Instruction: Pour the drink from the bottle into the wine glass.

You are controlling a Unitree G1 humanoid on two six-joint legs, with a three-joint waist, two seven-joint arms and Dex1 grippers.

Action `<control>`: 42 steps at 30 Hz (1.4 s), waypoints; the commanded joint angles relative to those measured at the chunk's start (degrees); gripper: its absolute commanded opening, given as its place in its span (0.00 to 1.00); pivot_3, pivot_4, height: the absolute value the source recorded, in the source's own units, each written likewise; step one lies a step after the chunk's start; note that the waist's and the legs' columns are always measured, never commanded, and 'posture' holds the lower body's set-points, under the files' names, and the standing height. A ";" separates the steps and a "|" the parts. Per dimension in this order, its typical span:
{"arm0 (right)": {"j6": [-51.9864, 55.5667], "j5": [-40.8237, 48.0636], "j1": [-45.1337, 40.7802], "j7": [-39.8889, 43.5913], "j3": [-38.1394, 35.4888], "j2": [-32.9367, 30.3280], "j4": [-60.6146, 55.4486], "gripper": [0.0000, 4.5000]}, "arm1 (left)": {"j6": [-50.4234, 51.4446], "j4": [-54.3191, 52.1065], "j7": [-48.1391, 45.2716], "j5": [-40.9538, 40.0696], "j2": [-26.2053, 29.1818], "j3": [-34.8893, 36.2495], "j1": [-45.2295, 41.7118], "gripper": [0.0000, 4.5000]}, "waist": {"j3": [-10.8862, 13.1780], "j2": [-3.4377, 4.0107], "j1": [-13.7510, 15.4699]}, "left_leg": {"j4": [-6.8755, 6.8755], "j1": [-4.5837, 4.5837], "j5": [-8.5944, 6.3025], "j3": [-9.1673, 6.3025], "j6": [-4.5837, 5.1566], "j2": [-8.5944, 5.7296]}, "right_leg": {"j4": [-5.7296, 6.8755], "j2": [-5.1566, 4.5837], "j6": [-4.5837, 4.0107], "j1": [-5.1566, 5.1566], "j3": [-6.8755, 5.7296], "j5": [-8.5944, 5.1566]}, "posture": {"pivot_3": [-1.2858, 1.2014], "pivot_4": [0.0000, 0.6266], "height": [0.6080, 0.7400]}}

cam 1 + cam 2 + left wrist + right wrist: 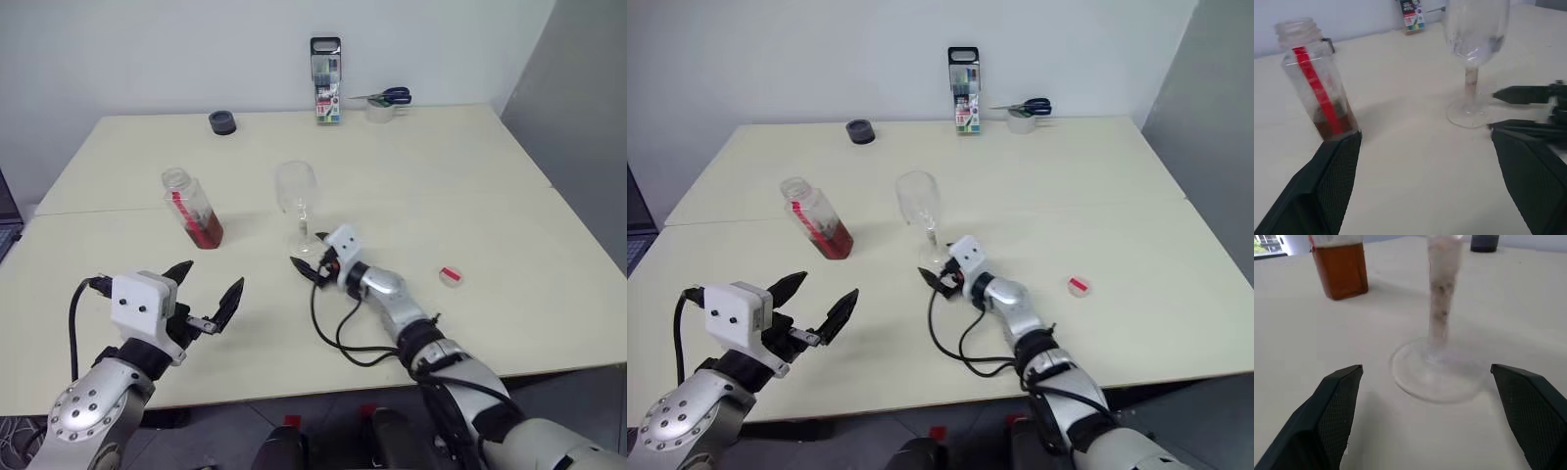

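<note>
The bottle (pixel 192 209) stands uncapped on the table (pixel 490 186), left of the glass (pixel 299 201) and apart from it, with a shallow layer of drink (pixel 207 233) in its bottom. It is small, thin plastic and mostly empty, so it should be light and easy to knock over, and its walls will likely give if squeezed hard. I would take it across the flat sides at mid-body, over the red label strip, clear of the open neck so the mouth stays free to pour. The glass is empty, stiff, smooth and breakable, top-heavy on its thin stem; a nudge at the bowl could topple it, so steadying is best done low at the stem, just above the foot. The left gripper (pixel 208 297) hangs nearer the front edge of the table than the bottle, its fingers spread wide, touching and holding nothing. The right gripper (pixel 312 268) sits low at the foot of the glass, its fingers likewise spread, either side of the foot in its wrist view, gripping nothing; whether a tip brushes the foot I cannot tell.
</note>
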 commanded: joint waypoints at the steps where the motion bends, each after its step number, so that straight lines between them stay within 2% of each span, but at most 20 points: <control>1: 6.80 3.54 4.29 5.62 -0.07 -5.66 -18.61 0.99 | -1.96 2.79 2.79 2.82 -0.59 1.05 -2.39 1.00 | 0.00 0.00 0.20 | 0.01 0.01 0.00 0.02 0.00 0.00 | 0.01 0.00 0.01 0.00 -0.01 0.00 | 0.52 0.24 1.00; 4: 16.28 9.26 6.50 12.37 -0.89 -13.78 -34.72 0.99 | -2.88 7.32 5.77 4.98 -1.66 0.48 -7.07 1.00 | 0.07 0.09 0.17 | -0.02 0.00 0.00 0.02 -0.01 0.05 | 0.02 0.01 0.01 -0.03 0.01 -0.01 | 0.52 0.24 1.00; 7: 23.73 14.30 7.28 18.37 -0.73 -20.57 -45.04 0.99 | -3.91 11.90 7.67 7.44 -2.54 0.04 -10.31 1.00 | 0.04 0.05 0.02 | -0.03 0.04 0.00 0.04 -0.01 0.12 | 0.03 0.09 0.02 -0.02 -0.02 -0.01 | 0.52 0.24 1.00; 10: 29.11 19.01 8.29 24.96 0.17 -27.07 -53.12 0.99 | -5.49 16.66 8.67 9.43 -3.08 -0.69 -13.08 1.00 | 0.04 0.04 0.26 | -0.07 0.05 0.00 0.02 -0.01 0.17 | -0.02 0.12 0.02 0.00 -0.04 -0.02 | 0.52 0.24 1.00; 16: 36.18 26.19 10.47 31.63 0.97 -34.58 -63.38 0.99 | -7.95 22.15 9.47 11.74 -3.82 -1.66 -16.95 1.00 | 0.10 -0.11 0.61 | 0.00 -0.08 0.00 -0.08 -0.01 0.06 | -0.09 -0.01 0.03 0.01 -0.08 -0.01 | 0.52 0.24 1.00; 22: 43.33 30.65 9.71 26.08 -0.89 -34.36 -67.87 0.99 | -9.45 25.94 8.72 12.42 -3.12 -2.19 -19.55 1.00 | 0.09 -0.13 0.60 | 0.00 -0.11 0.10 -0.13 -0.21 0.06 | -0.11 -0.03 0.03 -0.01 -0.07 -0.01 | 0.52 0.24 1.00; 31: 63.10 47.09 3.51 12.07 -7.65 -31.23 -72.79 0.99 | -12.11 32.36 6.46 13.41 -1.25 -2.65 -24.34 1.00 | 0.09 -0.16 0.66 | 0.03 -0.33 0.12 -0.30 -0.25 0.04 | -0.16 -0.05 0.03 -0.08 -0.18 -0.01 | 0.52 0.24 1.00; 42: 67.94 54.19 2.22 3.48 -9.47 -30.99 -76.62 0.99 | -17.01 41.91 4.14 15.03 -0.76 -4.84 -30.77 1.00 | 0.09 -0.17 0.72 | 0.07 -0.50 0.12 -0.35 -0.24 -0.01 | -0.22 -0.09 0.05 -0.15 -0.25 0.00 | 0.52 0.24 1.00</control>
